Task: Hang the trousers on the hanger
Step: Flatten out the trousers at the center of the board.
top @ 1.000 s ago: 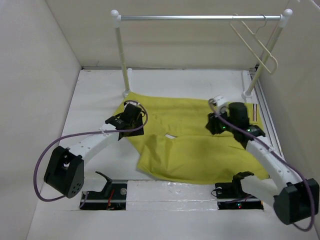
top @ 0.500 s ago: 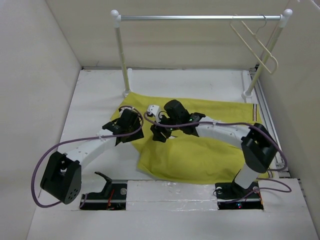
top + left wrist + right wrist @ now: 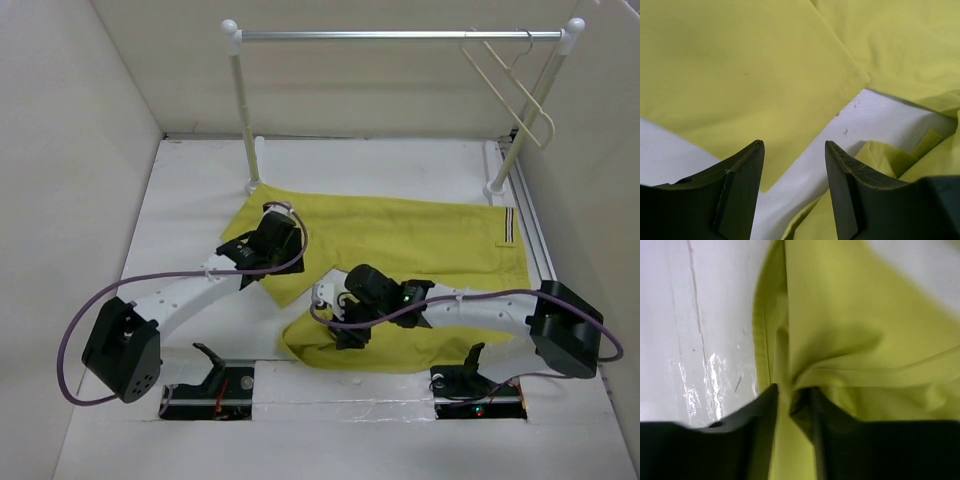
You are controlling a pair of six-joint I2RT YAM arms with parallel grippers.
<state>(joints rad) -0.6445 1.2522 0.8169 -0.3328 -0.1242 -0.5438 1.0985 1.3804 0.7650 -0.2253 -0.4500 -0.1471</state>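
Overall, the trousers (image 3: 420,235) lay on the white surface (image 3: 200,180), with the waistband to the right and the striped tab (image 3: 508,222) showing near the right post. The near edge of the cloth was bunched up just ahead of the arms' bases.

The right end effector (image 3: 350,335) sat at that bunched edge. Its wrist view showed the 2 fingers (image 3: 765,412) drawn close together with a gap between them and no cloth pinched — it was not grasping the trousers.

The left end effector (image 3: 262,245) stood over the left part of the garment, fingers parted with nothing between them — released. Below it were a cloth edge and a strip of bare surface.

The hanger (image 3: 500,90) hung by its hook at the right end of the metal rail (image 3: 400,35), well apart from the trousers.
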